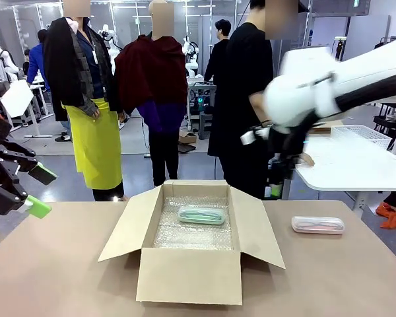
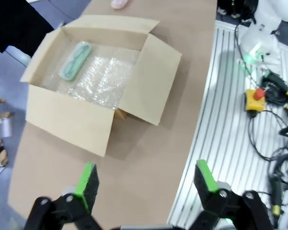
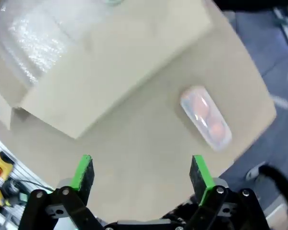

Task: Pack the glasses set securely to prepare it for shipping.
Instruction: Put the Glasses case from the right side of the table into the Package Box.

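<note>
Left gripper (image 2: 145, 167) jaws wide, empty, left of carton (image 1: 188, 276) | mint-green case (image 1: 201, 214) on bubble wrap (image 1: 185, 236) inside carton | right gripper (image 3: 143, 160) spread, empty, pale pink case (image 3: 206, 117) on table (image 1: 66, 264) just ahead of it

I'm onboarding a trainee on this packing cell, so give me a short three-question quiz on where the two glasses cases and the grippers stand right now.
1. True or false: the mint-green case lies inside the carton on bubble wrap.
2. Where is the pale pink case? A: inside the carton. B: on the table, to the robot's right of the carton. C: in a person's hand.
3. Fill in: the left gripper and right gripper both have jaws standing ____.
Key: 1 true; 2 B; 3 open.
</note>
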Robot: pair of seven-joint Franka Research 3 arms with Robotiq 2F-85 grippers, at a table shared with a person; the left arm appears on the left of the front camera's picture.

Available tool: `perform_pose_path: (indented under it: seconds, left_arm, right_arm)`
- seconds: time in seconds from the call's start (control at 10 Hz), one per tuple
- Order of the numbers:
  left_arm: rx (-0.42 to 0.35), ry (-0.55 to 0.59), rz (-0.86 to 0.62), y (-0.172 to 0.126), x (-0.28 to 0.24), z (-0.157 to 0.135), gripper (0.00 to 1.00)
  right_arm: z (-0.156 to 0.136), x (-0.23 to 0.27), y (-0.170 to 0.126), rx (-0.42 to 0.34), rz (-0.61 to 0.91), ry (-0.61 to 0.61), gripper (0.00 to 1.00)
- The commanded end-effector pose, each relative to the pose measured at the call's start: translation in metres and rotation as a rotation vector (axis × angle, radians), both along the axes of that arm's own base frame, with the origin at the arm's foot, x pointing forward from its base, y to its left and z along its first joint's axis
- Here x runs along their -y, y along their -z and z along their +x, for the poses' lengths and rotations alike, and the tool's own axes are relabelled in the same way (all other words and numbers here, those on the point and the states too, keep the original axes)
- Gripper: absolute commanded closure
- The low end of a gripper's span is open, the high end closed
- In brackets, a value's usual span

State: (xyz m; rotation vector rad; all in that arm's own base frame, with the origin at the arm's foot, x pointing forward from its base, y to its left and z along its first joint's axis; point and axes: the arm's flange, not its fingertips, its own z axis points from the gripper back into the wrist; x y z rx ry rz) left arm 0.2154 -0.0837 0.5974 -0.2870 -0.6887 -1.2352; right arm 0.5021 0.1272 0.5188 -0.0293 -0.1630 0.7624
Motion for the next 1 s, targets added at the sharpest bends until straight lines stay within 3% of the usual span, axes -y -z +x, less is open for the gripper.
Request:
perform_pose_path:
  seconds: [0.0, 0.2, 0.4, 0.9]
  left_arm:
    - [0.008, 0.019, -0.004, -0.001, -0.001, -0.001, 0.00]
    - [0.008, 0.019, -0.004, -0.001, -0.001, -0.001, 0.00]
    - [0.008, 0.019, -0.004, -0.001, -0.001, -0.001, 0.00]
    - [0.008, 0.019, -0.004, -0.001, -0.001, -0.001, 0.00]
  right_arm:
    - [-0.031, 0.055, 0.000, 0.092, 0.012, 0.222, 0.00]
    - [-0.034, 0.116, -0.004, 0.137, 0.104, 0.370, 0.00]
    - [-0.040, 0.135, 0.007, 0.147, 0.079, 0.438, 0.00]
    - [-0.037, 0.151, -0.003, 0.123, 0.095, 0.396, 0.00]
